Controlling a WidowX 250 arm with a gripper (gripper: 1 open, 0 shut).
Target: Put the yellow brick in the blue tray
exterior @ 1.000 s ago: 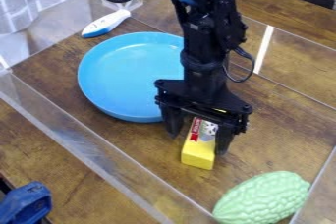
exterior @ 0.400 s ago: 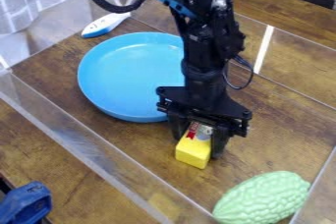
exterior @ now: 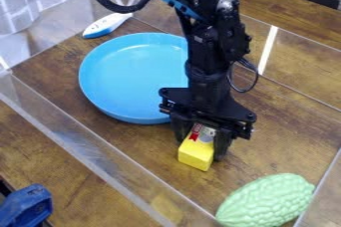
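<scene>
Yellow brick [exterior: 197, 152] now clamped by lowered end effector [exterior: 204, 134], blue tray [exterior: 127, 77] beside

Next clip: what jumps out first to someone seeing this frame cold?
The black gripper stands straight down at the centre, its jaws shut on the yellow brick on the wooden table. Just left lies the big blue tray, empty. A bumpy green object sits at bottom right.

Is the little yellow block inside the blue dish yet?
No. The yellow block sits on the wooden table beside the blue dish, under the hand.
</scene>
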